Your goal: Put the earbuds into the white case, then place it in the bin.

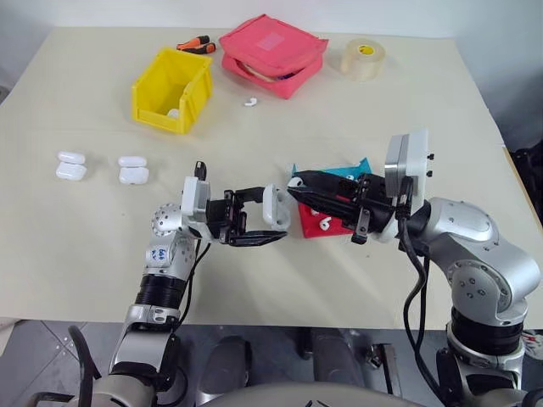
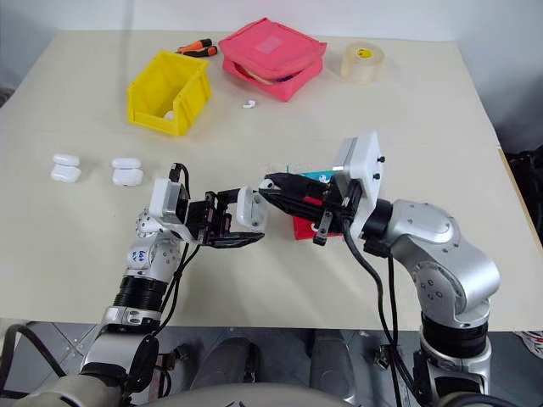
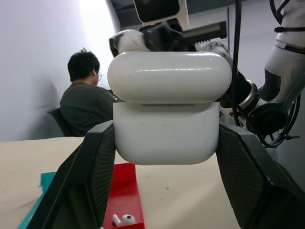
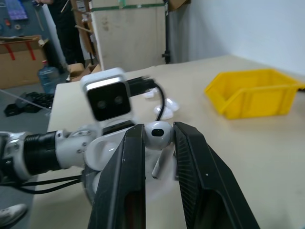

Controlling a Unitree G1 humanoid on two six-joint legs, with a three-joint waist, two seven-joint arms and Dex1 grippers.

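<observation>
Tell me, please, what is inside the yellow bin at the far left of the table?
One small white item shows inside the yellow bin, near its lowered front lip, probably a case. The near wall hides part of the floor, so anything more there cannot be seen.

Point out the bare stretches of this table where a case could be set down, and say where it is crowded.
Free: the wide strip right of the tape roll and red tray, and the near edge below both grippers. Also between the yellow bin and the left gripper. Crowded: the back edge, with bin, screwdriver, pink pouch and tape, and the centre, where the right gripper meets the held case.
</observation>
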